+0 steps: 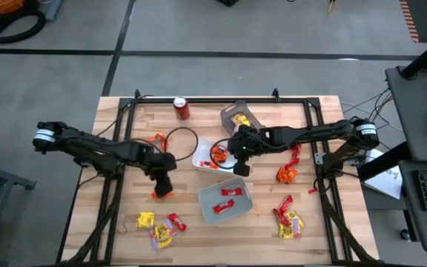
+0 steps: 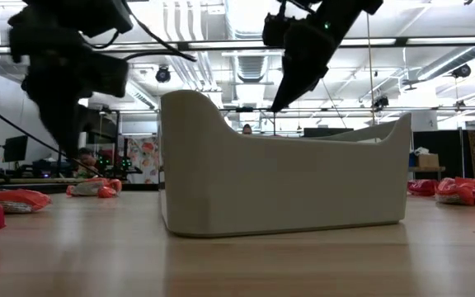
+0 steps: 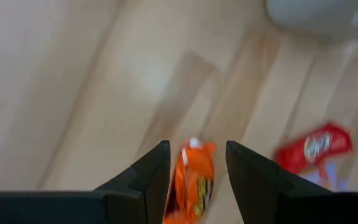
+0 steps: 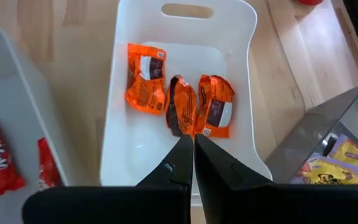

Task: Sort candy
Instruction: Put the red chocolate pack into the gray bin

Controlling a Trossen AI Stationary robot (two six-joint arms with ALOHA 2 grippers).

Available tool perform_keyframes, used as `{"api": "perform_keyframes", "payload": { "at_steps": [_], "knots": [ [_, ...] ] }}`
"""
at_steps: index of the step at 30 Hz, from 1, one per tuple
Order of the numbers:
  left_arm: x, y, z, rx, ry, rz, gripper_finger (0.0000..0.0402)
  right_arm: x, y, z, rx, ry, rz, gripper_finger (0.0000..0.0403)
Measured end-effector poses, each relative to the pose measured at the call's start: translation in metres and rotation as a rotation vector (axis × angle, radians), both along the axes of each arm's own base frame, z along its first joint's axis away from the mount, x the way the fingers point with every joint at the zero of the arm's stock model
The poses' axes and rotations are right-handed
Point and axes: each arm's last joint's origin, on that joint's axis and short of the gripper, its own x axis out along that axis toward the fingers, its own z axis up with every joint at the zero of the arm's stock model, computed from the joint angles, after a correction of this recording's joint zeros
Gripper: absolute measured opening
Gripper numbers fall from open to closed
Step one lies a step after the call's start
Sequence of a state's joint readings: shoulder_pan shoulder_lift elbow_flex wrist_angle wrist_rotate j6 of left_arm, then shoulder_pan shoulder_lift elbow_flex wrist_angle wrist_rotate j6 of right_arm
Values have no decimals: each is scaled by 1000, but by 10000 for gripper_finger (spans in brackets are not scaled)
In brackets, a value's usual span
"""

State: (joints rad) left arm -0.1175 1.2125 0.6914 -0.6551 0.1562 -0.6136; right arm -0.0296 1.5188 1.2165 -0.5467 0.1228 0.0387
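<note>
An orange candy (image 3: 191, 183) lies on the wood table and shows between the fingers of my left gripper (image 3: 196, 144), which is open and tipped downward over it (image 1: 161, 184), with a gap on either side. In the low view the left gripper (image 2: 77, 153) ends above the tabletop. My right gripper (image 4: 188, 138) is shut and empty. It hangs well above the white tray (image 4: 185, 12), in which three orange candies (image 4: 180, 102) lie. Two red candies (image 1: 227, 199) lie in the grey tray (image 1: 202, 196).
A clear tray (image 1: 249, 111) with yellow candy and a red soda can (image 1: 181, 109) stand at the far side. Loose candies lie at the near left (image 1: 159, 226), at the right (image 1: 288, 172) and at the near right (image 1: 288, 219). A black cable loop (image 1: 182, 138) lies left of the white tray.
</note>
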Motion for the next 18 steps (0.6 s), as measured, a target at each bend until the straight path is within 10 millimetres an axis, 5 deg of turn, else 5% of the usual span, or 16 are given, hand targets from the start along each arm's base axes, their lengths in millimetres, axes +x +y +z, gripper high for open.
{"api": "perform_keyframes", "payload": {
  "at_steps": [10, 18],
  "knots": [
    [-10, -24, 6, -23, 96, -50, 140, -5, 17, 26, 53, 92, -17, 9],
    [-4, -35, 21, 51, 22, -60, 140, -25, 31, 24, 389, 320, -134, 9]
  ]
}}
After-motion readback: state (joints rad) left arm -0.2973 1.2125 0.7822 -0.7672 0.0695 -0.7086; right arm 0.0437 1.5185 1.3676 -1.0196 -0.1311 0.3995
